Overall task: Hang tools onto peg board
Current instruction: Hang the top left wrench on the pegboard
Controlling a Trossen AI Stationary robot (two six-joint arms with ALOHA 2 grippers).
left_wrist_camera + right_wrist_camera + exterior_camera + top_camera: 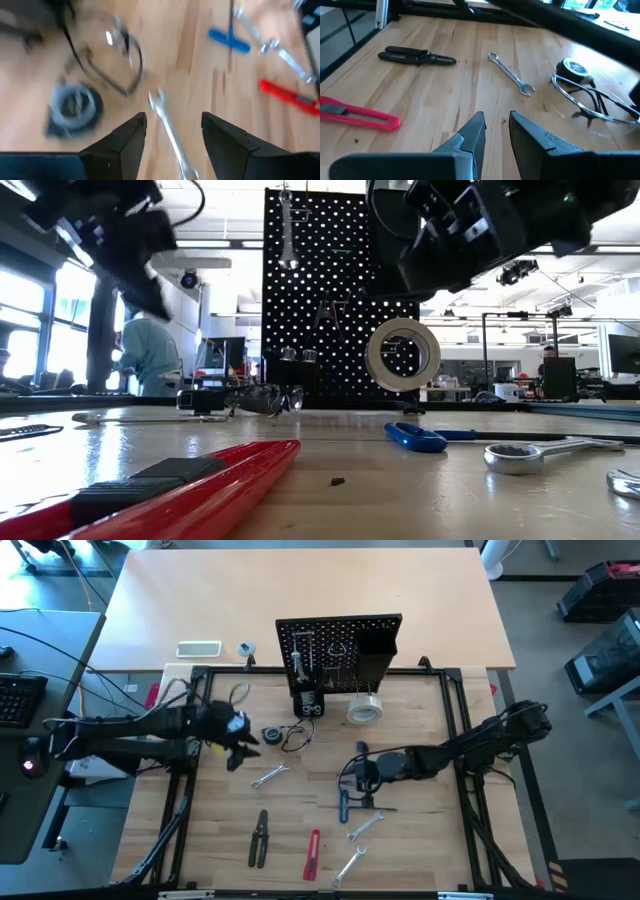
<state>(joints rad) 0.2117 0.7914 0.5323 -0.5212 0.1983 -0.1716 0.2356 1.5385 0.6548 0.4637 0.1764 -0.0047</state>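
Observation:
The black peg board [340, 650] stands upright at the table's far side, with a silver wrench [287, 230] hanging on it. The pale tape roll [365, 708] hangs on the board. A silver wrench [268, 776], black-handled pliers [260, 837], a red-handled cutter [313, 853], a blue-handled tool [345, 805] and two more wrenches [365, 827] lie flat on the wood. My left gripper [240, 750] hovers open above the wrench [167, 125], slanting down. My right gripper [352, 778] hangs above the table's middle, narrowly open, with nothing between its fingers [496, 117].
Safety glasses [295, 735] and a round tape measure [272, 734] lie between the left gripper and the peg board. A black frame [455, 710] rims the work area. A white flat device [198, 648] lies on the far table. A person [148, 355] stands in the room behind.

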